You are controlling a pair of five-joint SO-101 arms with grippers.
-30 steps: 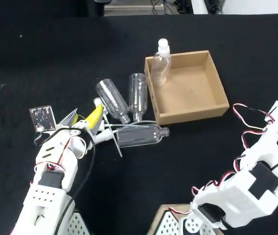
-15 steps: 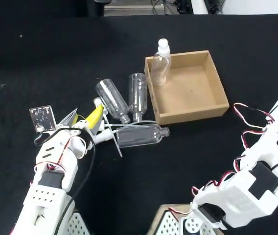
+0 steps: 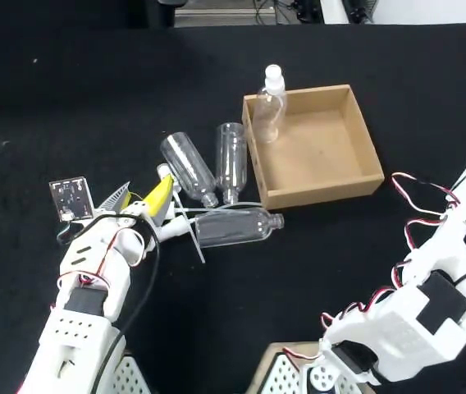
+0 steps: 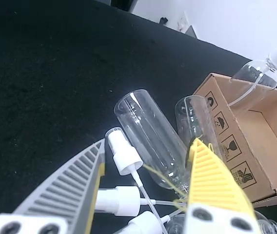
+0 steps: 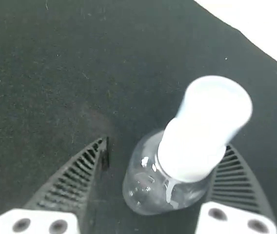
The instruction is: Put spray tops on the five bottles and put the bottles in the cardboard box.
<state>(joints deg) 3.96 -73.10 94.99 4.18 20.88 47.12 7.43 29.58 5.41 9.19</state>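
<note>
**Q:** Movement vs. earlier frames?
**A:** Right arm has shifted slightly and its pincer has partly closed. Left arm and all items are in the same pos.

**Q:** Item count?
**A:** Bottles: 5.
- Boxed bottle [image 3: 270,111]: 1, w/ spray top on, standing in a corner of the cardboard box [image 3: 323,152].
- Uncapped bottles: 3, lying on the bench [image 3: 93,82]. Two [image 3: 188,168] [image 3: 231,160] are just beside the box wall. The third [image 3: 233,226] lies crosswise in front of them.
- Fifth bottle [image 5: 150,187]: 1, upright, w/ white top.
- Loose spray tops: 3 [image 4: 122,156] [image 4: 119,200] [image 4: 146,222], clustered together.

**Q:** Left pincer [image 4: 148,142]?
**A:** Spread wide, holding nothing. Loose spray tops lie between its fingers, and the uncapped bottles are just past the tips.

**Q:** Right pincer [image 5: 165,146]?
**A:** Spread apart w/ the fifth bottle standing between the fingers. There is a clear gap at one finger. Contact at the other: cannot tell.
</note>
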